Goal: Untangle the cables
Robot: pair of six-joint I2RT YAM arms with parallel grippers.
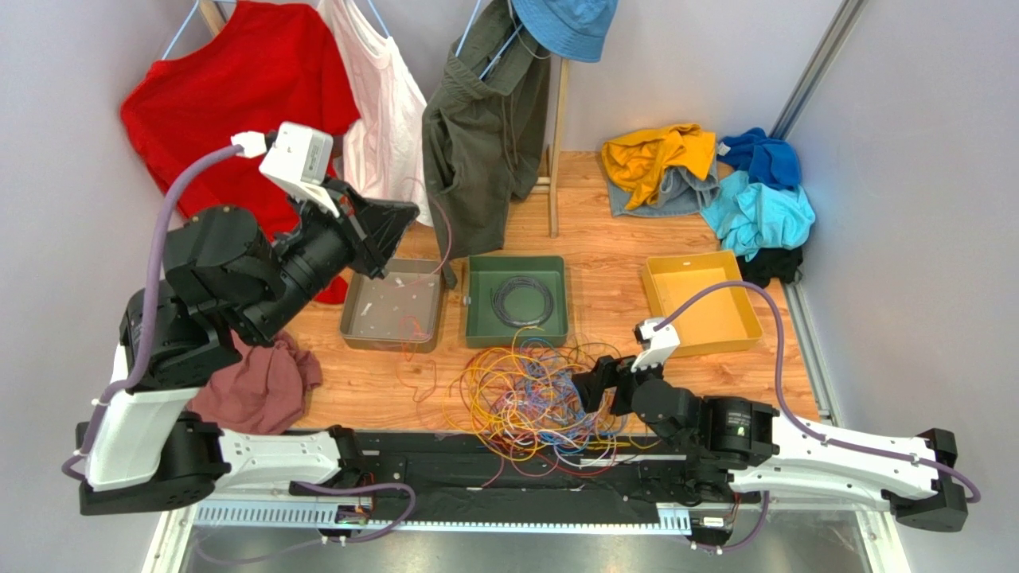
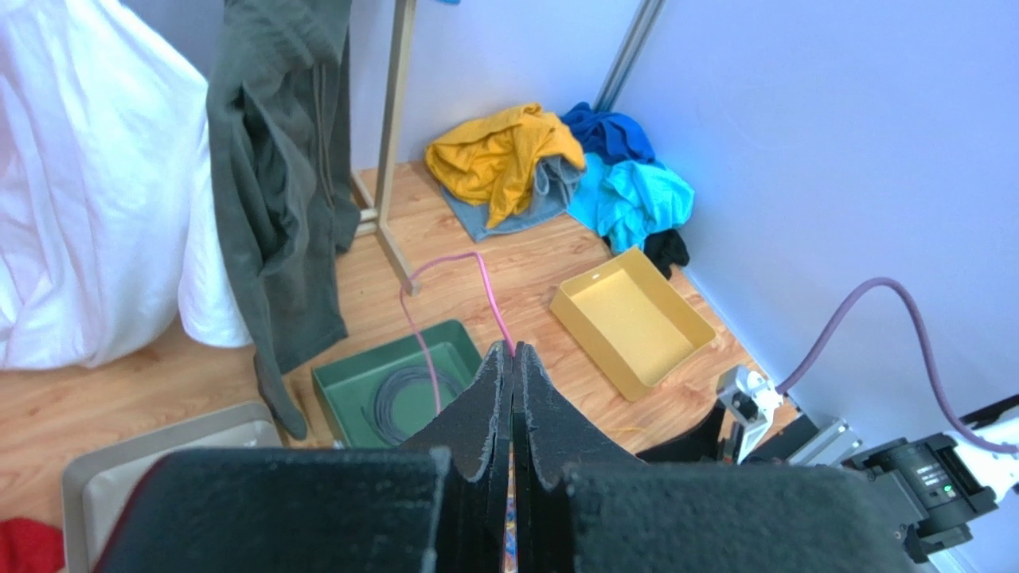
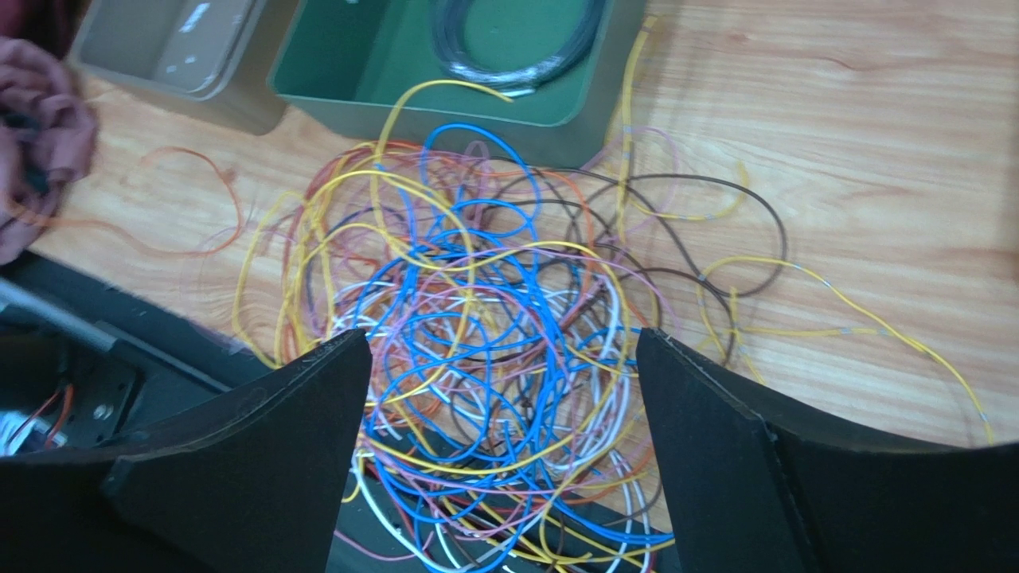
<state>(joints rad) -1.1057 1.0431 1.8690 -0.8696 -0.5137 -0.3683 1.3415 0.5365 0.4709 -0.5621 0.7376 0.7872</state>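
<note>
The cables (image 1: pixel 532 400) lie in a tangle of blue, yellow, orange, purple and white loops at the table's near edge, partly over the black base rail. My right gripper (image 1: pixel 595 388) hovers open at the tangle's right side; in the right wrist view its gripper (image 3: pixel 502 340) has both fingers astride the cables (image 3: pixel 490 299), gripping nothing. My left gripper (image 1: pixel 395 221) is raised high above the grey tray. In the left wrist view that gripper (image 2: pixel 512 352) is shut on a thin pink cable (image 2: pixel 488 287), which arcs up from the fingertips and drops back down.
A grey tray (image 1: pixel 392 305), a green tray (image 1: pixel 479 313) holding a black coiled cable (image 1: pixel 524 299), and a yellow tray (image 1: pixel 700 299) stand in a row behind the tangle. A maroon cloth (image 1: pixel 257 382) lies at the left. Clothes hang at the back; more are piled back right (image 1: pixel 718 173).
</note>
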